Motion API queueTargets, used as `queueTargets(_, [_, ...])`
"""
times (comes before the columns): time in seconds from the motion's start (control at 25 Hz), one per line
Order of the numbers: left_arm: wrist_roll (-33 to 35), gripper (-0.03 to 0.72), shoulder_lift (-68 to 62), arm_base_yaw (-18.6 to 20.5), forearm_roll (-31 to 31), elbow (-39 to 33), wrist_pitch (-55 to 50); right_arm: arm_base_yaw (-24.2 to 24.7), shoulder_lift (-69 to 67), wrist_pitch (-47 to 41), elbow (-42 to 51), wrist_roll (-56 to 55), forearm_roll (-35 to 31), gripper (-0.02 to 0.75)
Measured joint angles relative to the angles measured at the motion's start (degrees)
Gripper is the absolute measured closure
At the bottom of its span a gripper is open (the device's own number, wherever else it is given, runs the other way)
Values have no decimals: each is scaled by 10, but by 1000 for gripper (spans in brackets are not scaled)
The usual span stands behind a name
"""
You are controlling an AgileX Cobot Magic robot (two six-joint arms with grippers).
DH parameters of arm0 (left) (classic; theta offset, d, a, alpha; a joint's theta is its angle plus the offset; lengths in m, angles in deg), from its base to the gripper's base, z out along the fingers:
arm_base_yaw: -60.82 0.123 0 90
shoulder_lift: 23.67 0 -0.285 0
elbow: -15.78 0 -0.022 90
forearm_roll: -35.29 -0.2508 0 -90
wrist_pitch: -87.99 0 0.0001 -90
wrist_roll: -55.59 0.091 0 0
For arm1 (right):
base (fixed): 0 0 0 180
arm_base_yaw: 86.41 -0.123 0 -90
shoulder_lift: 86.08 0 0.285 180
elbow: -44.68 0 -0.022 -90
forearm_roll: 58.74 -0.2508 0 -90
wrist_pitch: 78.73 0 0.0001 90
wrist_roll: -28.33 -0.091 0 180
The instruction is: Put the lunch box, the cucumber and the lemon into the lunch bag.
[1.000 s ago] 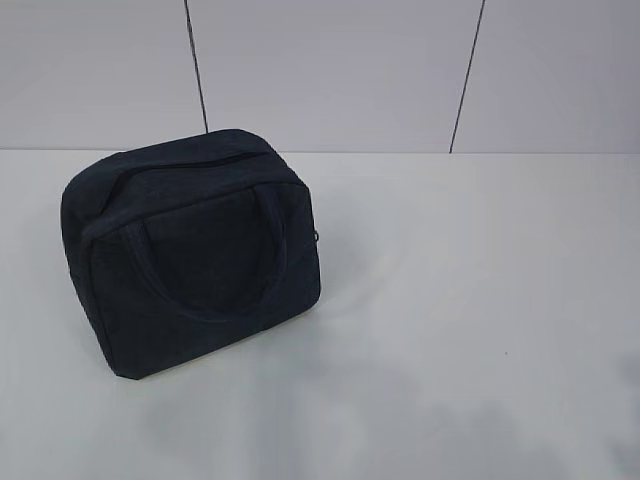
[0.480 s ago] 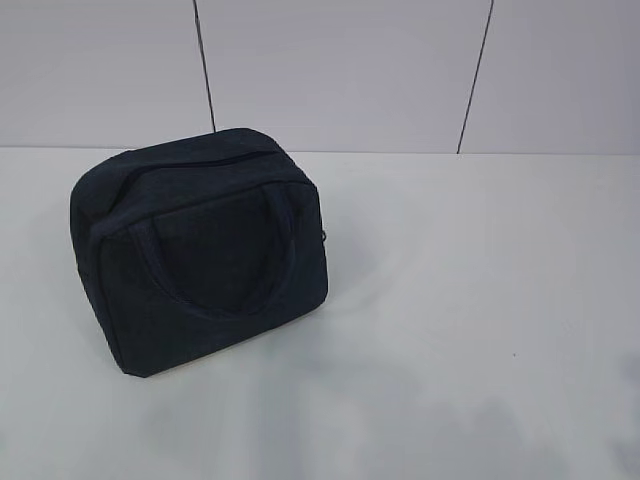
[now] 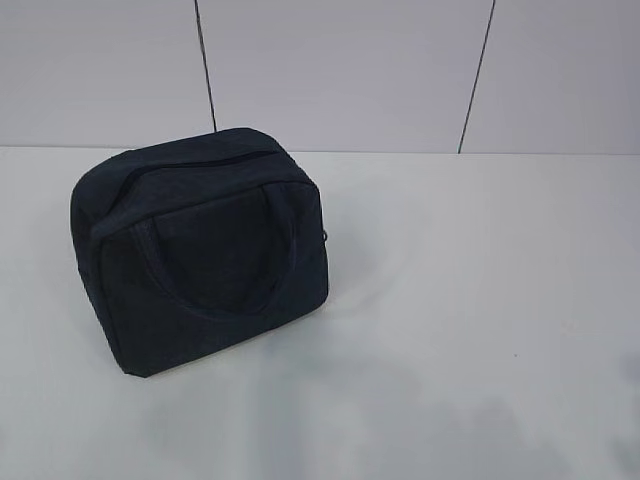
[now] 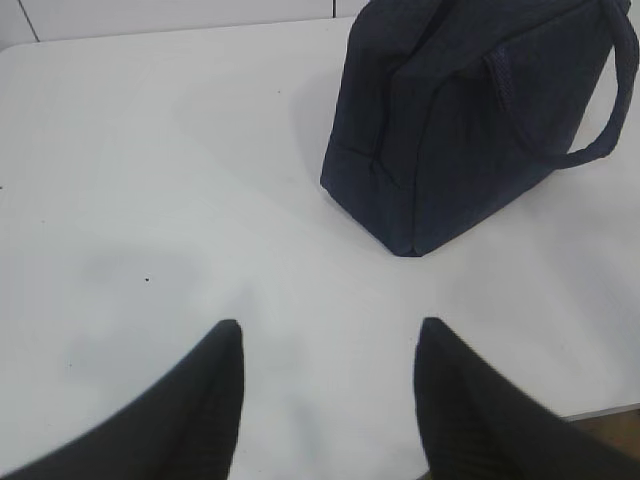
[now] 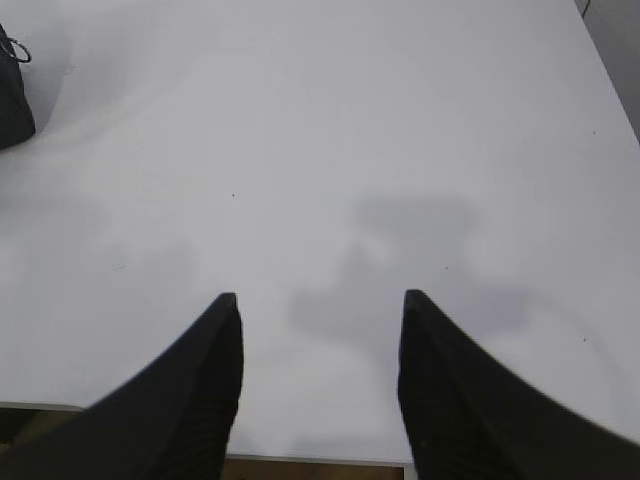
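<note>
- White table [image 3: 480,300] bears only the bag [image 3: 200,250], zipped shut at left; box, cucumber, lemon unseen.
- Left gripper [image 4: 330,340] and right gripper [image 5: 315,310] hover with jaws wide, empty.
- Risk: soft bag may slide or tip under a one-handed zipper tug.

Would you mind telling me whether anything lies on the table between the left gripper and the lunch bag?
Nothing visible does. The left gripper hangs open over bare table, and the lunch bag, zipped shut, stands ahead to its right with only white surface between them.
</note>
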Motion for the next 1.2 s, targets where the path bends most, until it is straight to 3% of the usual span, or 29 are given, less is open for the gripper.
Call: queueTargets(1.2, [0,347,0,0,0,0,0,0,0,0,0,0,0,352])
